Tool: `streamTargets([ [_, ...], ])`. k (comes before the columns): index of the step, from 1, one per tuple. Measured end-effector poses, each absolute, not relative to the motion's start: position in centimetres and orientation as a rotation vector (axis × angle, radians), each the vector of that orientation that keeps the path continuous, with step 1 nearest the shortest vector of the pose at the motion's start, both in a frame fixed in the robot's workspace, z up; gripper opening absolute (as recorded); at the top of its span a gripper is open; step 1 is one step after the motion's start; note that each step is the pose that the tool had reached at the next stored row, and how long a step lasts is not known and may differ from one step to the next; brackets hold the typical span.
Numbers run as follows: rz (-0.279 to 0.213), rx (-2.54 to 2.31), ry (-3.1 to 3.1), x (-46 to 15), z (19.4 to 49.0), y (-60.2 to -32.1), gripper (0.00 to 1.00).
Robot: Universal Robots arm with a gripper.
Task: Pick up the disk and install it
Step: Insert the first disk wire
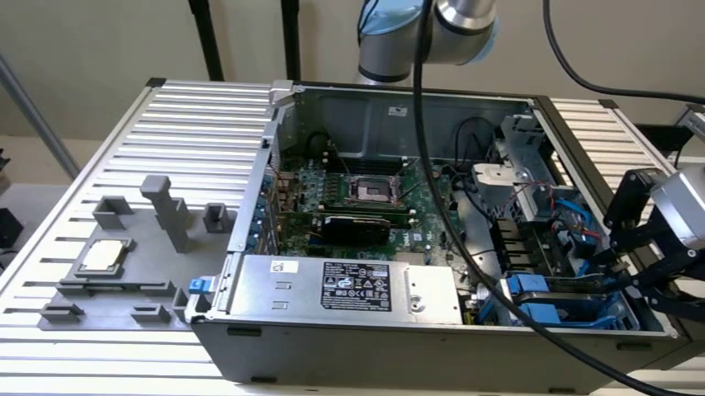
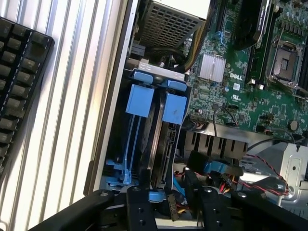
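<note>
The hand (image 2: pixel 171 206) hung over the case (image 1: pixel 330 351), fingers (image 2: pixel 139 208) apart near the disk (image 2: pixel 161 144); pickup seemingly underway, needing a square grip on its rails.

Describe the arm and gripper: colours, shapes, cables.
The arm is a silver-grey metal tube with rounded joints and a pale blue-grey cap. A thick black cable hangs from it. The gripper is black, its jointed link fingers pinned with round bolts, mounted on a silver-grey wrist body.
</note>
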State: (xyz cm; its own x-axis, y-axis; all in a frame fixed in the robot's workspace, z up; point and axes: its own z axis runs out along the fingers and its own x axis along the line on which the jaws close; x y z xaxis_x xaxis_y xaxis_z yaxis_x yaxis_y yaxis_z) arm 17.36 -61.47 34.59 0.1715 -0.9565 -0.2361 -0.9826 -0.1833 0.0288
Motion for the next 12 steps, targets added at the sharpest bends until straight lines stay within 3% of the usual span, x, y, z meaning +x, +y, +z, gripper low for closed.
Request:
streamTargets([
  [1,0.304,-2.302,1.918,17.40,34.62,-61.47,0.40],
  [2,0.304,-2.303,1.917,17.44,34.67,-61.47,0.33],
  [12,0.285,-2.339,1.862,17.47,34.94,-61.22,0.33],
])
